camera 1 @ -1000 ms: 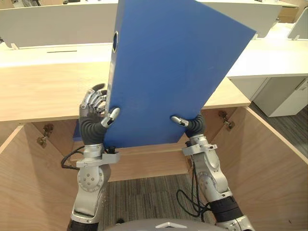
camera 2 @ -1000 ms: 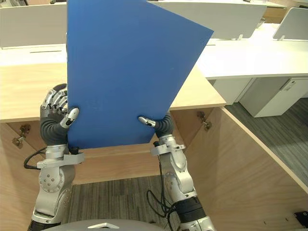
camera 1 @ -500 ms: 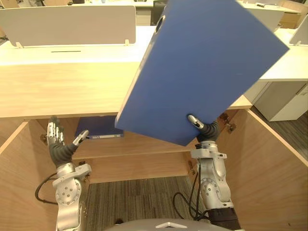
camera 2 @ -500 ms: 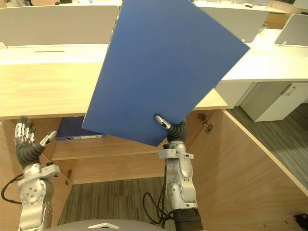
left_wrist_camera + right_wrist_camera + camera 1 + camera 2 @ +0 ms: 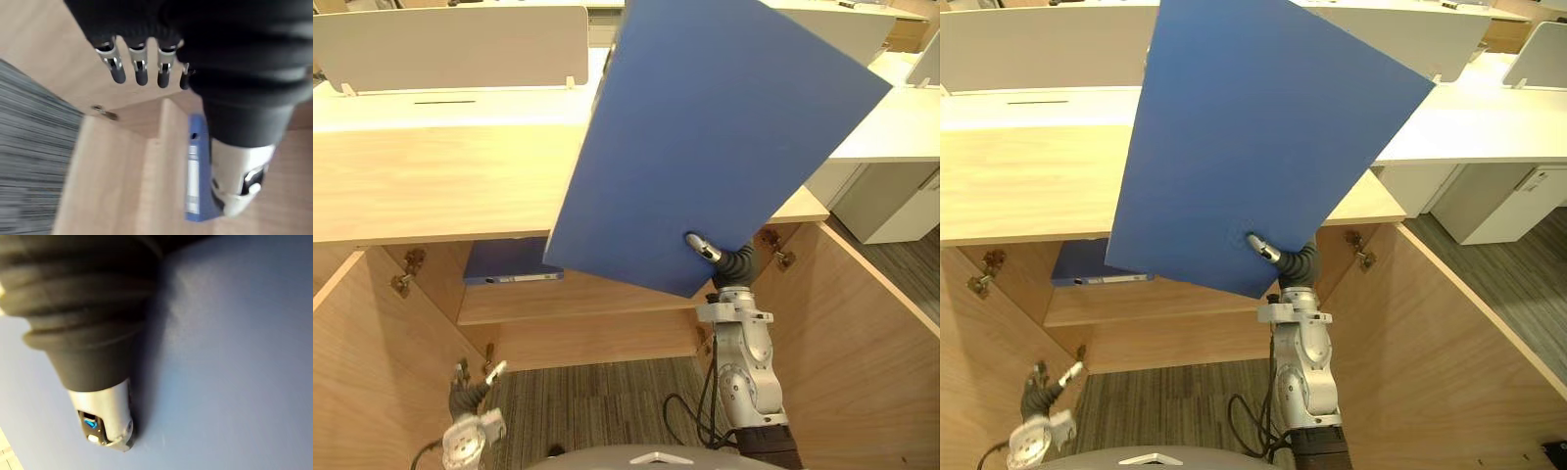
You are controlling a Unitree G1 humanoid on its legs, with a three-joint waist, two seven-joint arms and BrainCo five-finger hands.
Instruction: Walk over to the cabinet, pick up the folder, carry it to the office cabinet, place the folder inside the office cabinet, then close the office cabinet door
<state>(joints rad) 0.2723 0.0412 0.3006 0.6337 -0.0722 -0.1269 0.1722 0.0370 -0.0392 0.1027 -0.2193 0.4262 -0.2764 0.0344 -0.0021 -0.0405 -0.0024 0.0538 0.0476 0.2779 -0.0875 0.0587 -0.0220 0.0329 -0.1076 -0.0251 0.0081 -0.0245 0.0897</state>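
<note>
— Where's the folder point(image 5: 724, 137)?
— Held up and tilted, a plain blue board. The right hand point(image 5: 732, 264) pinches its lower corner, in front of the office cabinet point(image 5: 431, 186).
— And the cabinet?
— Light wood, with both doors point(image 5: 867, 333) swung open.

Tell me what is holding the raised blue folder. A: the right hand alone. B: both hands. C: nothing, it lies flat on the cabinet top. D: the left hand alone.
A: the right hand pinches the folder at its lower edge, thumb on the cover, while the left hand hangs low near the floor with straight fingers, apart from it.
</note>
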